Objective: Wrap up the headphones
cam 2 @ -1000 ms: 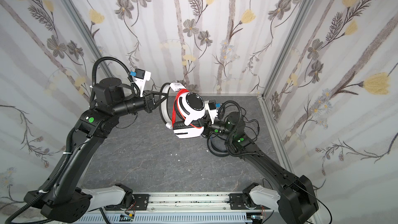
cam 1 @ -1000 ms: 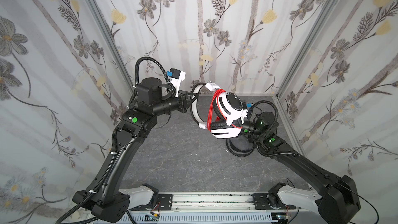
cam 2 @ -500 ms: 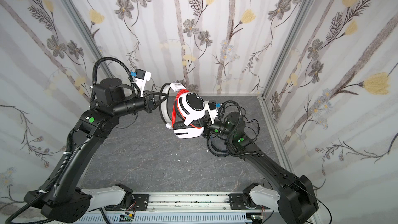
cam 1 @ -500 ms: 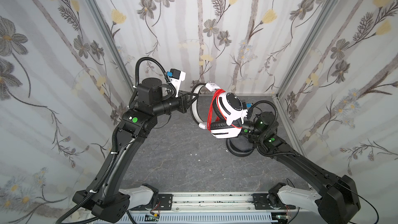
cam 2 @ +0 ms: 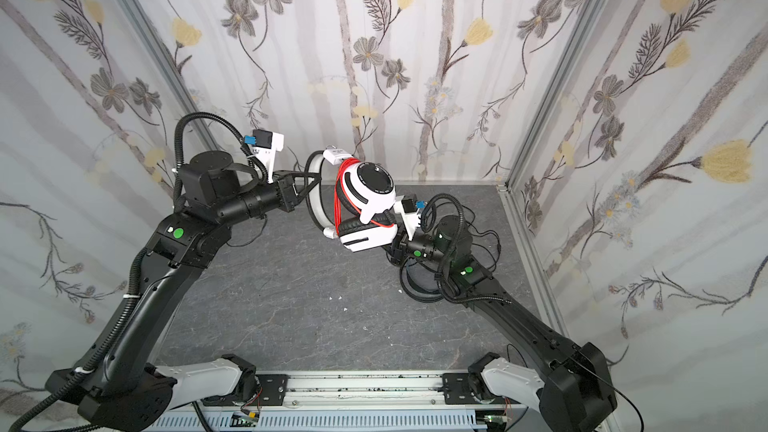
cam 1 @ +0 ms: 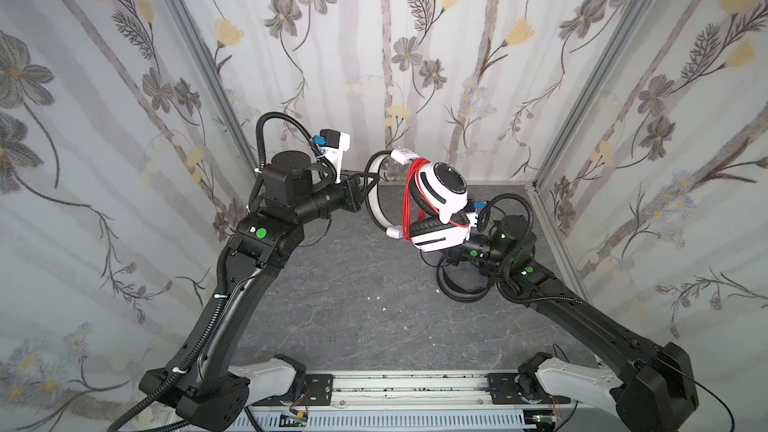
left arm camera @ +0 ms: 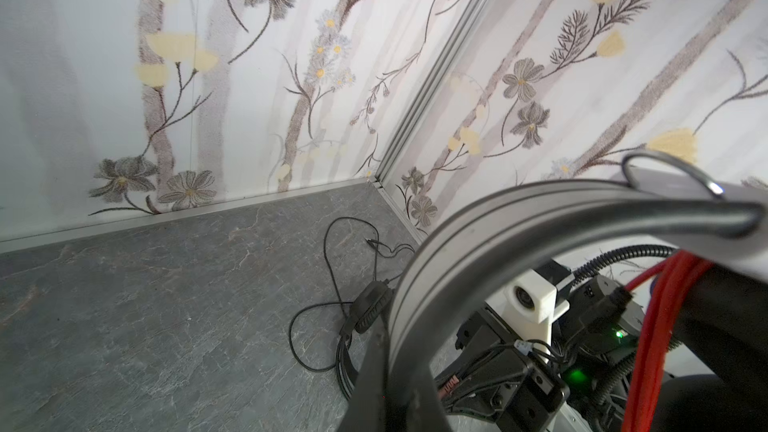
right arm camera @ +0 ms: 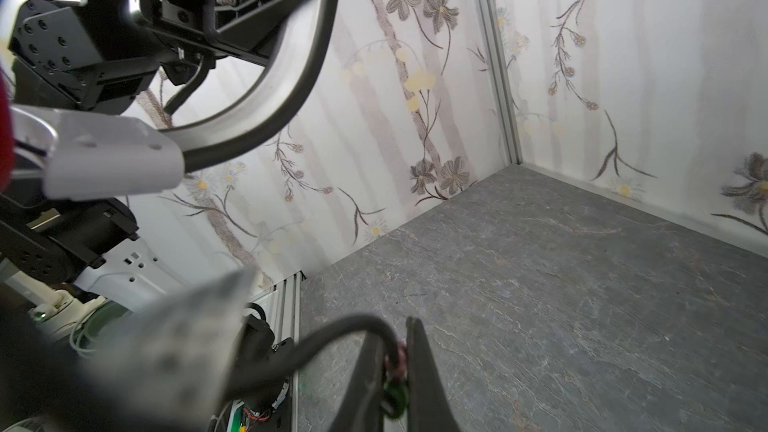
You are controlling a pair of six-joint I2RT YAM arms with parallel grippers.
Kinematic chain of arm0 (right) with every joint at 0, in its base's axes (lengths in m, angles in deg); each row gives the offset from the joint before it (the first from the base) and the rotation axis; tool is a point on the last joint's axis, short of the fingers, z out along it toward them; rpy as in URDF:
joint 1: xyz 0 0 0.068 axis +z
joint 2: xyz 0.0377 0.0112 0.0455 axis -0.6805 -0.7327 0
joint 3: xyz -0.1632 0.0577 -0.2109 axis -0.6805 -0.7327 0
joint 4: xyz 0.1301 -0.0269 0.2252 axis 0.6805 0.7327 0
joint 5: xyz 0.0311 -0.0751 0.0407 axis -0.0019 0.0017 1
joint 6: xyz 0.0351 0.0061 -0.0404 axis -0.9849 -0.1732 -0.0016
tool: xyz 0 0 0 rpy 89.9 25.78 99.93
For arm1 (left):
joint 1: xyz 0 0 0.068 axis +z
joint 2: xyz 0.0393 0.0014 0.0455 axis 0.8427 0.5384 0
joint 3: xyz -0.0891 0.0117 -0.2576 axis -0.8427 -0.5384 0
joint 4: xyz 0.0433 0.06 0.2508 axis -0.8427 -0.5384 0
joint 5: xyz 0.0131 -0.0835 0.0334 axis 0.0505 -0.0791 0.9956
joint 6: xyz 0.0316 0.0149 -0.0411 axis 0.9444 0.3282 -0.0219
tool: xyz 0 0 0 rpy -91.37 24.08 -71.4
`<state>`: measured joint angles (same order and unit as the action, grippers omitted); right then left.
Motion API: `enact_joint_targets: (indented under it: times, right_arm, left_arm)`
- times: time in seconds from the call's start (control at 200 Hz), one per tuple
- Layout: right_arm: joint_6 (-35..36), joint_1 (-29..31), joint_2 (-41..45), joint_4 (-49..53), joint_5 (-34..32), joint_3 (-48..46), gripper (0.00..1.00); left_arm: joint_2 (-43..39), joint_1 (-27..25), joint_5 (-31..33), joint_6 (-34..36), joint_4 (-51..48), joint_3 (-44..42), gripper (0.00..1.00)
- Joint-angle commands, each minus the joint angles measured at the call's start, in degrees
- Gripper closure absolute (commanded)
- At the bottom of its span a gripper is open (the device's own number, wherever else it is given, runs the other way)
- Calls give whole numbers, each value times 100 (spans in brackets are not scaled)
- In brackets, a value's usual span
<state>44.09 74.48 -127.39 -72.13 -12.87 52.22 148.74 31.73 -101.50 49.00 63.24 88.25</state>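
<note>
While the closed left gripper point(cam 1: 368, 187) pinches the stiff band of the light white plastic headset point(cam 1: 440, 189) above the black corded headset point(left arm camera: 368, 309), the right gripper point(right arm camera: 395, 351), clamped on the end of the limp thin red cord point(cam 1: 409, 197), likely needs steady tension.

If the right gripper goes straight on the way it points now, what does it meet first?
Nothing near, it seems. Past the right gripper, shut on the red cord, the wrist view shows only table, then the wall. Which of the two comes first is unclear.
</note>
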Motion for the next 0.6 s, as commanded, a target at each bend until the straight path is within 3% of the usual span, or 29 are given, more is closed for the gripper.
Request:
enact_joint_targets:
  times: [0.0, 0.215, 0.595]
  right_arm:
    - [459, 12, 24, 662, -532, 140, 100]
    - [865, 17, 80, 1383, -1266, 282, 100]
    - [1607, 451, 19, 2390, -2448, 630, 100]
  left_arm:
    - [12, 10, 657, -805, 1104, 16, 100]
    - [56, -75, 1428, -1608, 1773, 10, 100]
    - [431, -576, 3265, -1446, 1406, 137, 100]
